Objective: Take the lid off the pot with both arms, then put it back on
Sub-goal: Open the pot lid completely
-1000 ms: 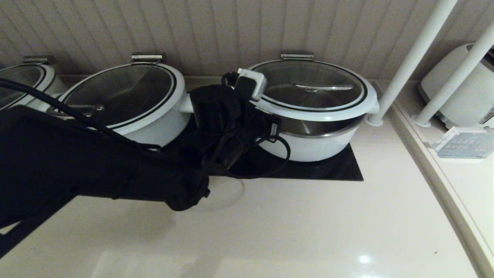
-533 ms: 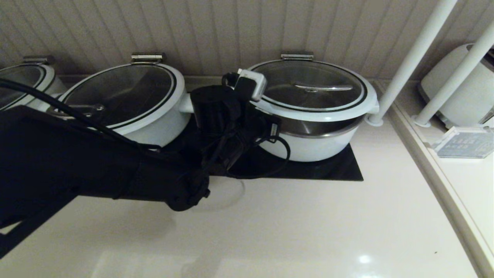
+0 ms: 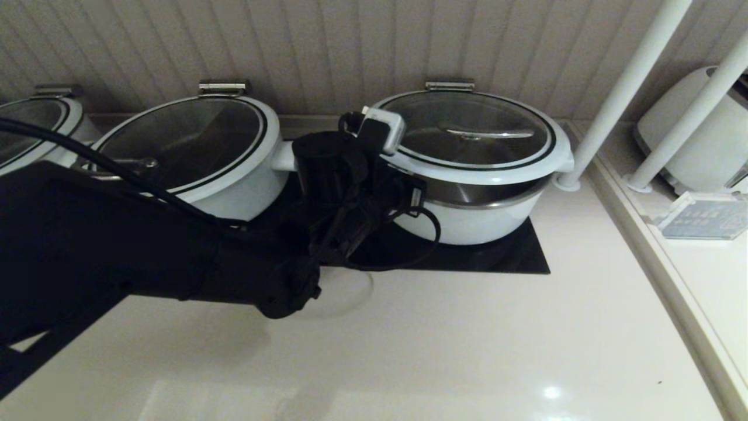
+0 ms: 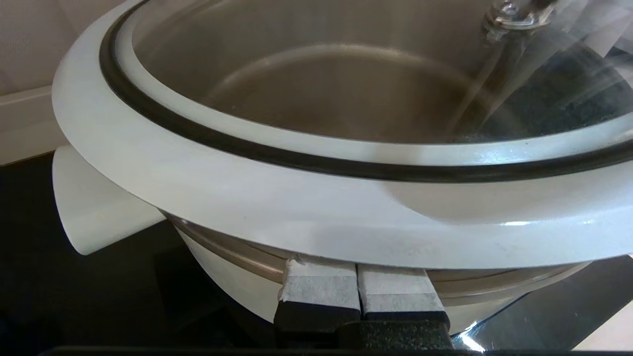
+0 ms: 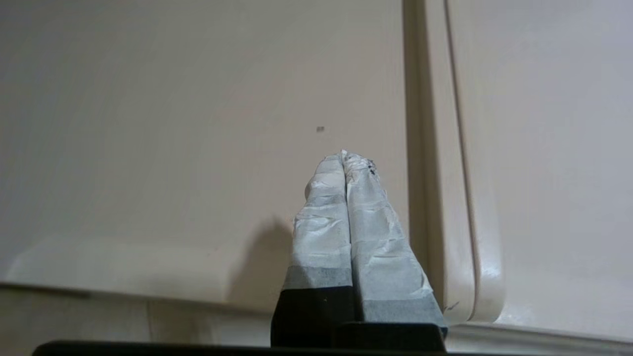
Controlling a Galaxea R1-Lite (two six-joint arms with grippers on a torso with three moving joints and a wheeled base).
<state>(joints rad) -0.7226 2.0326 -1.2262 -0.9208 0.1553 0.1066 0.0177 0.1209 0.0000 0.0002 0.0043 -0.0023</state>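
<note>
The pot [image 3: 473,225] stands on a black plate at the back, right of centre. The lid [image 3: 497,171] with its steel bar handle [image 3: 491,133] rests tilted, its front edge raised so a strip of the steel bowl [image 3: 485,193] shows. My left arm [image 3: 345,175] reaches to the pot's front-left side. In the left wrist view the left gripper [image 4: 357,274] is shut, its taped fingertips touching the underside of the lid's white rim [image 4: 296,207], next to the pot's stubby handle [image 4: 94,207]. My right gripper [image 5: 343,155] is shut and empty over bare counter, out of the head view.
A similar white pot [image 3: 234,193] with a loop-handled lid stands close to the left, a third [image 3: 41,117] at far left. The black plate [image 3: 502,260] lies under the pots. Two white poles [image 3: 619,93], a white appliance [image 3: 695,140] and a sign holder [image 3: 698,216] stand right.
My left arm has barely moved. The lid and pot look unchanged.
</note>
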